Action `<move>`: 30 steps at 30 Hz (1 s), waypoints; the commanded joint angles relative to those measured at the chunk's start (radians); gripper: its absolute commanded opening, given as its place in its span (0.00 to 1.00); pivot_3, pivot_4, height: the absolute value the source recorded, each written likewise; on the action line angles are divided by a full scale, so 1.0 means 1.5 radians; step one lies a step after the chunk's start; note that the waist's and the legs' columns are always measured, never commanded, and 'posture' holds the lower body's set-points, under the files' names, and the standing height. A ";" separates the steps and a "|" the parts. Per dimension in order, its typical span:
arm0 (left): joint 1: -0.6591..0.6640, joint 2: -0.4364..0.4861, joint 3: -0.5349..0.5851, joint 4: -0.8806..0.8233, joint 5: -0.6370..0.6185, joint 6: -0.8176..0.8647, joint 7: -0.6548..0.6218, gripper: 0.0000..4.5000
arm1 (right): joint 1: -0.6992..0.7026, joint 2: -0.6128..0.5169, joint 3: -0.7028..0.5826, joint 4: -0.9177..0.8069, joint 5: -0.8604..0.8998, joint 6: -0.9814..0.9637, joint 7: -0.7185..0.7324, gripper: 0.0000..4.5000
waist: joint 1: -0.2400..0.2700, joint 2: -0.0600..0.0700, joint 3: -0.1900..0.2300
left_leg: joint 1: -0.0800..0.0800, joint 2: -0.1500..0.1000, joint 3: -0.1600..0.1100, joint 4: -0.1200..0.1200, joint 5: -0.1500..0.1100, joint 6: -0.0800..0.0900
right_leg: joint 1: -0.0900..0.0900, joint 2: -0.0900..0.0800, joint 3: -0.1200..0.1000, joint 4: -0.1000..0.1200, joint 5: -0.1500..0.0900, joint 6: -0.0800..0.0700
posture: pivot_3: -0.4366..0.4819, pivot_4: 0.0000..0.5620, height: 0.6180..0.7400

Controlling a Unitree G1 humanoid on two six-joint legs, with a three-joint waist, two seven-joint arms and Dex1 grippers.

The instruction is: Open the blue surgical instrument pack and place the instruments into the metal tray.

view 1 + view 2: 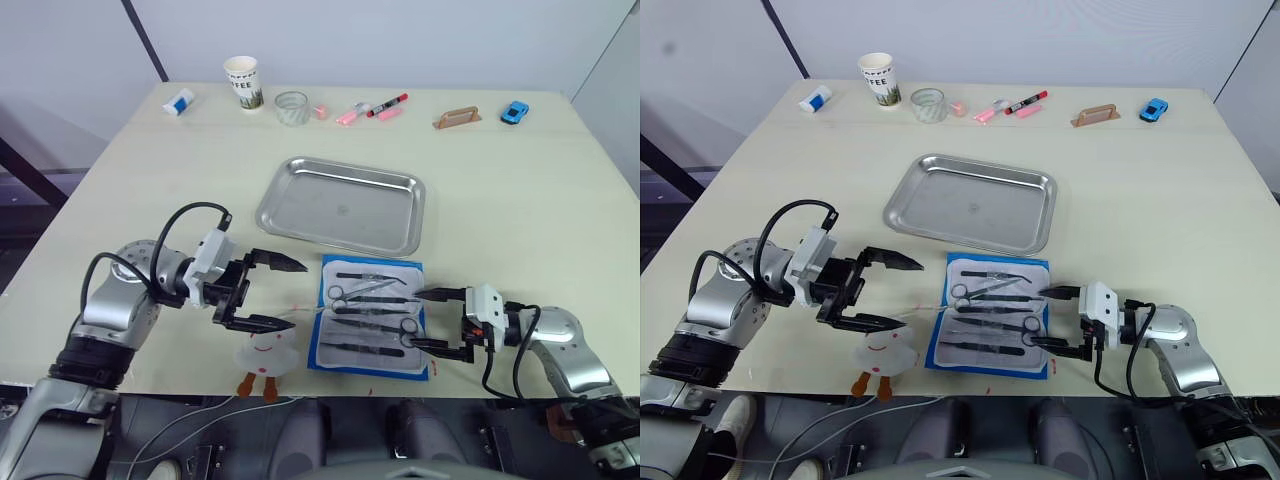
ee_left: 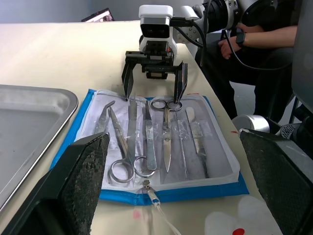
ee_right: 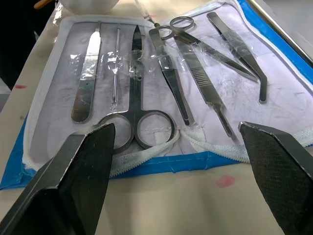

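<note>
The blue surgical instrument pack [image 1: 360, 366] lies open and flat near the table's front edge, grey-white lining up. Several instruments, scissors [image 3: 138, 73] and forceps [image 3: 205, 83], lie side by side in it under clear straps. The metal tray [image 1: 340, 205] sits just behind the pack with nothing in it. My left gripper [image 1: 297, 294] is open at the pack's left edge, its fingers clear of it. At the pack's right edge my right gripper [image 1: 412, 318] is open, its fingertips [image 2: 128, 88] reaching over the ring handles.
A white plush toy [image 1: 265, 352] lies front left of the pack, under my left gripper. Along the far edge stand a paper cup [image 1: 243, 83], a glass [image 1: 291, 107], markers [image 1: 385, 105], a blue toy car [image 1: 514, 111]. A seated person [image 2: 254, 39] is beyond the table's right side.
</note>
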 commanded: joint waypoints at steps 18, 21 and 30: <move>-0.020 -0.014 0.005 0.030 0.028 -0.025 -0.029 1.00 | 0.005 -0.028 0.057 -0.042 -0.078 0.120 -0.062 0.98 | -0.004 -0.001 -0.001 | 0.001 0.000 0.000 0.000 0.000 0.000 | 0.000 0.001 0.000 0.000 0.000 0.000 | 0.48 0.27 0.90; -0.024 -0.015 0.002 0.036 0.031 -0.027 -0.029 1.00 | 0.004 -0.021 0.056 -0.043 -0.072 0.110 -0.064 0.98 | -0.005 -0.002 -0.001 | 0.001 0.000 0.000 -0.001 0.000 0.000 | 0.000 0.001 0.000 0.000 0.000 0.000 | 0.48 0.27 0.90; -0.029 -0.022 -0.001 0.042 0.035 -0.029 -0.029 1.00 | 0.008 0.009 0.039 -0.028 -0.045 0.045 -0.056 0.98 | -0.006 -0.002 -0.001 | 0.001 0.001 0.000 -0.001 0.000 0.000 | 0.000 0.001 0.000 0.000 0.000 0.000 | 0.48 0.27 0.90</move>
